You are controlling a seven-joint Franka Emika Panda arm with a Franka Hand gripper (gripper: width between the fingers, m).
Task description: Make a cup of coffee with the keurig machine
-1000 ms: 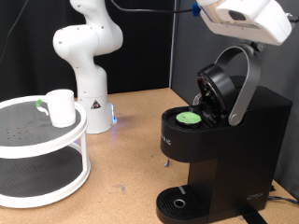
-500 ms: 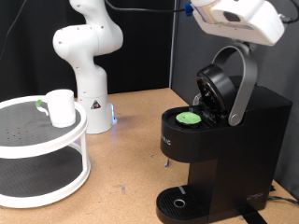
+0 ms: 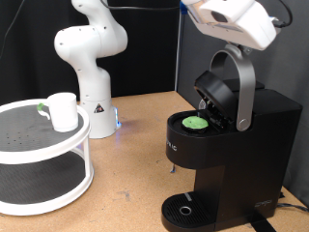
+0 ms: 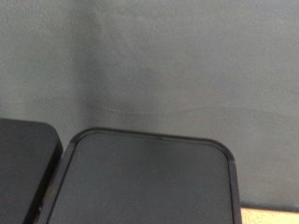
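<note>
The gripper's fingers are hidden; their state cannot be told. One keurig machine [image 3: 227,145] stands at the worktop's right edge, lid raised, one green-topped pod [image 3: 196,123] seated. One cup [image 3: 63,111] sits on the white two-tier stand [image 3: 58,155], near its right rim.

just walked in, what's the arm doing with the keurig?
The hand is at the top of the keurig machine, on its silver-grey lid handle, with the lid raised. A green-topped pod sits in the open brew chamber. The white cup is on the round two-tier shelf, not under the spout.
</note>
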